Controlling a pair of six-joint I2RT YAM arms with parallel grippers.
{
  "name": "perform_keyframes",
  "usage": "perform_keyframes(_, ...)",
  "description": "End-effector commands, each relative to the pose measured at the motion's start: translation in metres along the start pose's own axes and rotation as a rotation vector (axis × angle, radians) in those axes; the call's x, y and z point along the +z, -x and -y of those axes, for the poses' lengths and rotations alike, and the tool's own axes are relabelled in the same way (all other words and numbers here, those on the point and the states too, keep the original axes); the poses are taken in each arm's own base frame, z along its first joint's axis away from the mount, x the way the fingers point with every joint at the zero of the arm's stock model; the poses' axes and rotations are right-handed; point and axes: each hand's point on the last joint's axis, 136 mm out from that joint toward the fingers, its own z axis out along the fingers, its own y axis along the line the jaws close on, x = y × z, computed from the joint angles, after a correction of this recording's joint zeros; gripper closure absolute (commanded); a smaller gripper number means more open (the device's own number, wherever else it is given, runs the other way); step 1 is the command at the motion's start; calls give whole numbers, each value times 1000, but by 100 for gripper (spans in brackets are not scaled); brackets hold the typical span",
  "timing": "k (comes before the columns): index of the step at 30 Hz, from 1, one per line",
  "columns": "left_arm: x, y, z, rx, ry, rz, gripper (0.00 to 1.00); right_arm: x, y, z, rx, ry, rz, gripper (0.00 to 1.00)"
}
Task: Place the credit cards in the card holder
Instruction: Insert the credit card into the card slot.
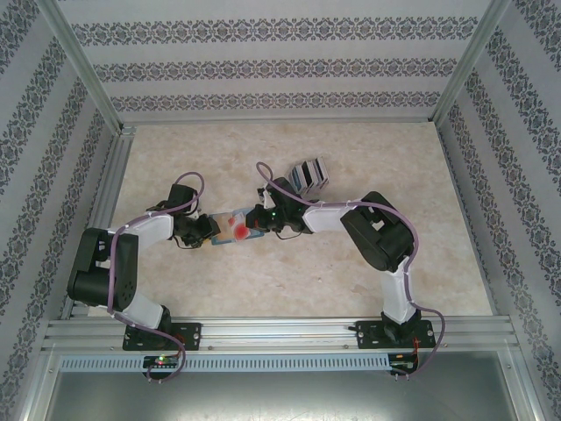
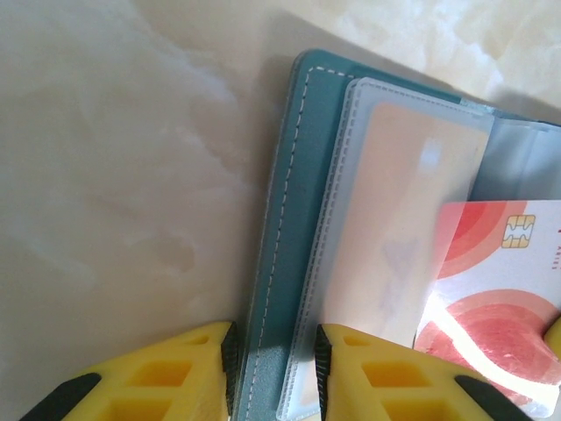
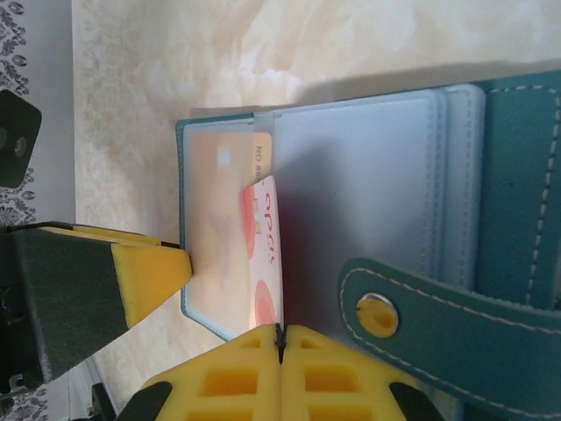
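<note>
Insertion is the step in hand, judging by how the pieces lie. Nearest, the right gripper (image 3: 280, 331) has its yellow pads pressed together on a long edge of a red-and-white credit card (image 3: 266, 241). The card stands tilted on its long edge, its far corner touching the clear sleeve (image 3: 359, 175) of the open card holder (image 3: 517, 175). The snap tab (image 3: 377, 316) lies just beside those pads.

On the other side, the left gripper (image 2: 272, 338) has its fingers parted, straddling the holder's stitched teal border. One finger (image 2: 206, 368) is on the table (image 1: 289, 289) and the other is on the sleeve's edge. It seems placed to pin the holder, though I cannot tell how hard it presses.

A tan card (image 2: 412, 219) already sits inside the front pocket, and the red-and-white card overlaps its corner without being seated.

Next, I judge, the card must be tipped flatter, its leading edge lined up with the pocket mouth, then slid in while the left arm keeps the holder from skating. Only then should the pads let go.

Farther off, beyond the right arm, more credit cards (image 1: 308, 175) wait in a small cluster, well apart from the holder
</note>
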Motion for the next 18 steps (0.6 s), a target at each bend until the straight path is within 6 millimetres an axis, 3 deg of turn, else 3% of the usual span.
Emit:
perform_keyframes(1,4,0,1,11,-25,-2,68,5,11,9,15,-31,45,93)
perform_keyframes(18,6,-2,4,19,-20,-5,69,18,13,14,1,-62,113,93)
